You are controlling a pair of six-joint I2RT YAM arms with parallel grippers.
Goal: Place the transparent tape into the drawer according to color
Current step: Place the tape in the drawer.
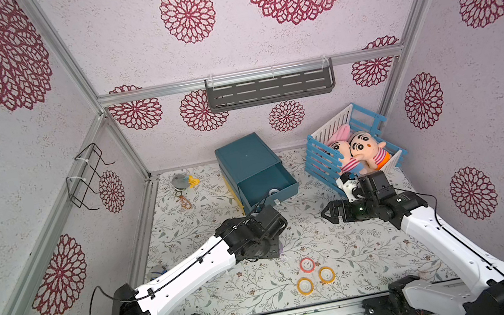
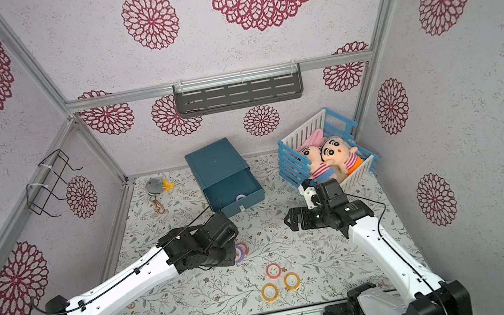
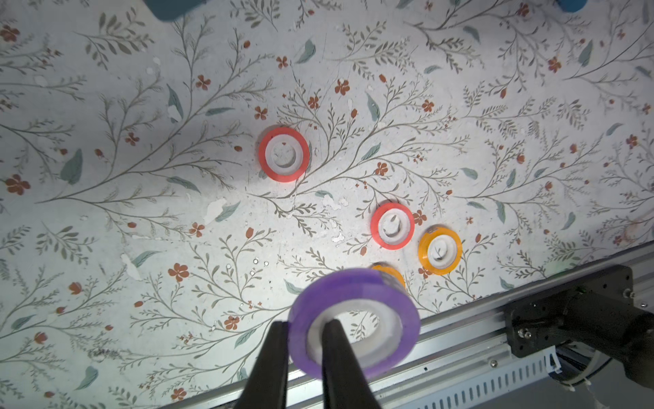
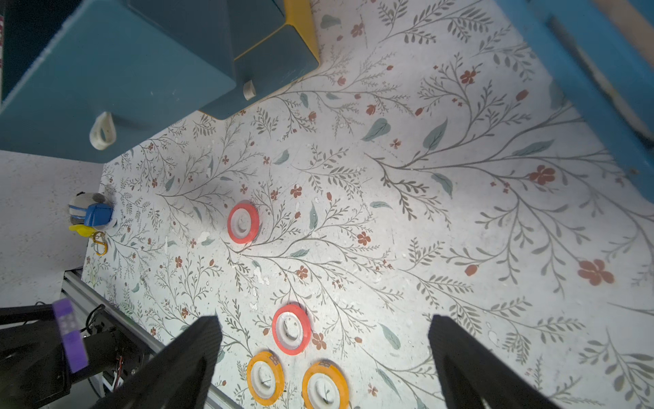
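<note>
Pinched by the left gripper (image 3: 305,324), one finger inside the core and one outside, the purple tape roll (image 3: 354,294) is held above the floral table (image 3: 141,177). It looks light, stiff and slick, so the ring wall seems the sound place to grip. Two red rolls (image 3: 283,154) (image 3: 392,226) and two yellow-orange rolls (image 3: 440,251) (image 3: 391,274) lie flat on the table. The right gripper (image 4: 323,320) gapes wide, empty. On the teal cabinet (image 1: 245,156), the open drawer (image 1: 287,184) holds one small roll (image 1: 273,191), colour unclear. The slatted crate (image 1: 317,157) holds two plush dolls (image 1: 362,147).
</note>
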